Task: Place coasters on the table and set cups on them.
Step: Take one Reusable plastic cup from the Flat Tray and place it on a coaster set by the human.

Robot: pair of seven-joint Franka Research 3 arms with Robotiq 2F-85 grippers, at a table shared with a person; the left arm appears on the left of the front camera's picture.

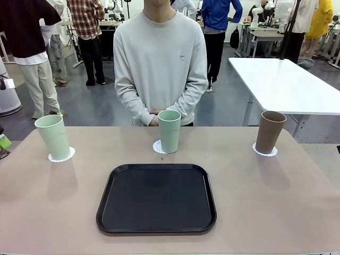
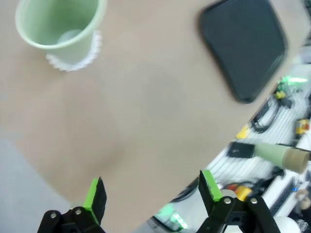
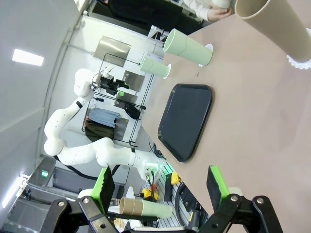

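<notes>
We see all three cups already on coasters on the surface [image 1: 297, 207], so the task looks done.

Left: mint cup [image 1: 52, 137] upright on its coaster [image 1: 67, 155], near the left edge. From the left wrist view the same cup [image 2: 60, 26] sits well ahead of the left end effector [image 2: 152, 194], which is released, jaws wide, nothing between them.

Middle: second mint cup [image 1: 169, 130] on a coaster [image 1: 158, 147], off-centre, doily peeking out on its left. Person's hands [image 1: 155, 116] clasped just behind it. Black tray [image 1: 156, 198] in front, bare.

Right: brown cup [image 1: 270, 132], leaning slightly in this view, on its coaster [image 1: 264, 152]. Right end effector [image 3: 161, 185] released too, fingers spread, holding nothing; brown cup [image 3: 277, 26] far ahead of it.

Handling, our guess: cups are light, rigid, matte, tall and tapered, so tippy. Take hold at mid-height across the wall, moderate squeeze. Coasters are thin, limp paper lying flat; hard to pinch, and likely to slide if a cup gets dragged. If we recentre the middle cup, lift it clear, don't push.
</notes>
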